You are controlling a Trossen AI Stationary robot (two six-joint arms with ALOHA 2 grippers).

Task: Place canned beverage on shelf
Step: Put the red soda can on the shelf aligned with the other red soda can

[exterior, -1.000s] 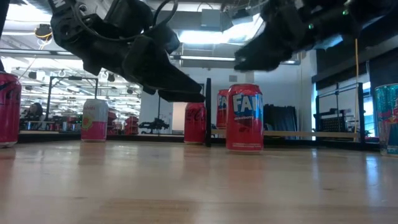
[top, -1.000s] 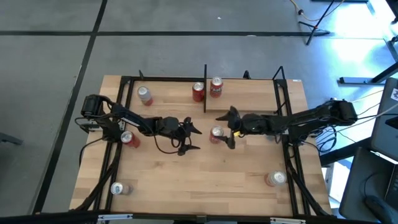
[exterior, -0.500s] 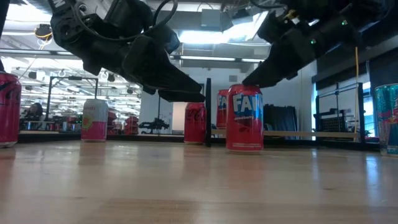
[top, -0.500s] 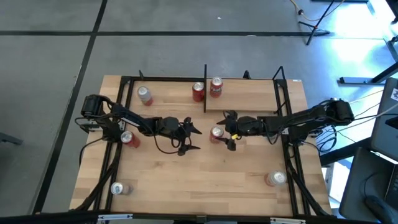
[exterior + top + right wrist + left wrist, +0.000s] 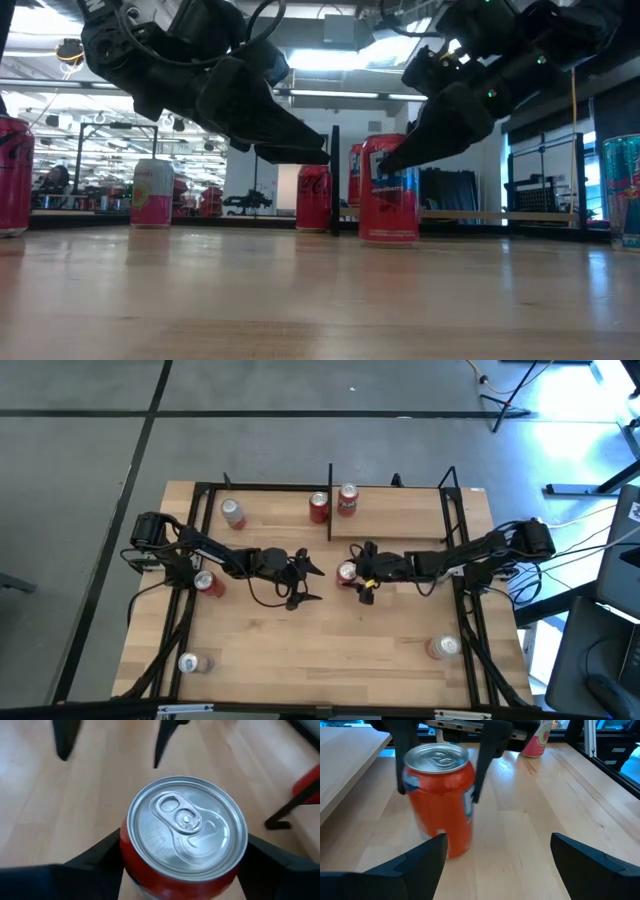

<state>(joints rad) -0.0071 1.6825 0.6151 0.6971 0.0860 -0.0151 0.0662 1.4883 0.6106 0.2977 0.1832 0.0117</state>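
Observation:
A red can [image 5: 347, 572] stands upright on the tabletop near the middle, silver top up [image 5: 186, 827]. My right gripper [image 5: 353, 573] reaches in from the table's right and is shut on this red can [image 5: 389, 195]. My left gripper [image 5: 312, 583] hovers open just left of the can, clear of it, with its two fingers [image 5: 420, 865] wide apart. The shelf [image 5: 410, 515], a pale board in black uprights, stands along the far edge. My right gripper has the can's upper wall [image 5: 470, 785], just below the rim, between its two fingers [image 5: 485, 755]. The fingers slant down from the table's right, one on the can's far side and one on its near side. The can stands on its base on the table.
Two red cans [image 5: 319, 508] [image 5: 347, 500] stand by the shelf's middle divider [image 5: 330, 500], and a pink one [image 5: 232, 513] at far left. Other cans sit beside the left arm [image 5: 208, 582], near left [image 5: 190, 662] and near right [image 5: 443, 648].
My right gripper has come down, tipping further downward, until its fingers stand on either side of the red can's top. The can has shifted slightly toward the left. My left arm has kept still.

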